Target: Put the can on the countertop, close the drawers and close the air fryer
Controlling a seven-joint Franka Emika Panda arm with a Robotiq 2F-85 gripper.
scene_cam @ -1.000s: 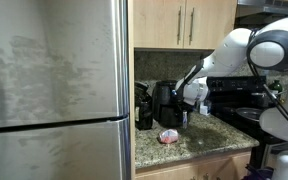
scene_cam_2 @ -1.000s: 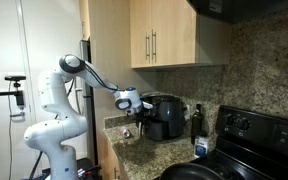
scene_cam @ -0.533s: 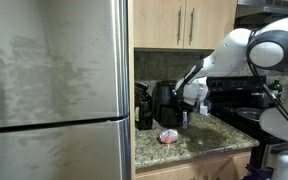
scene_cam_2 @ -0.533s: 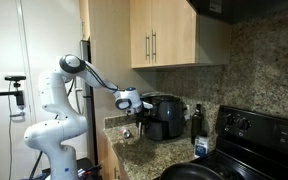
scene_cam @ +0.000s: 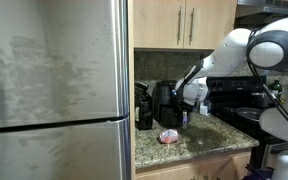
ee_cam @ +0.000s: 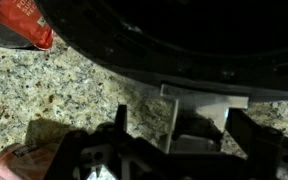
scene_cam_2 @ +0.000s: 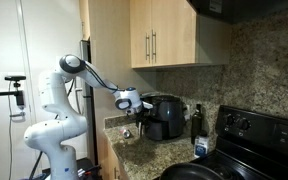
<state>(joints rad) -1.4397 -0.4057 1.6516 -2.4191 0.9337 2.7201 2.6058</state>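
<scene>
The black air fryer (scene_cam: 166, 100) (scene_cam_2: 164, 115) stands at the back of the granite countertop (scene_cam: 199, 140) (scene_cam_2: 144, 150). My gripper (scene_cam: 189, 95) (scene_cam_2: 130, 100) (ee_cam: 184, 140) is at its front, open. In the wrist view the fryer's grey basket handle (ee_cam: 199, 105) lies between my dark fingers (ee_cam: 121, 125) without being gripped. The pinkish-red can (scene_cam: 169, 136) lies on its side on the countertop in front of the fryer. The tan cabinet doors (scene_cam: 184, 25) (scene_cam_2: 164, 35) above, with slim bar handles, look flush.
A large steel fridge (scene_cam: 54, 90) fills the left of an exterior view. A black stove (scene_cam_2: 254, 130) and a dark bottle (scene_cam_2: 197, 120) stand beside the fryer. Two red items (ee_cam: 24, 22) (ee_cam: 22, 160) lie on the granite near my fingers.
</scene>
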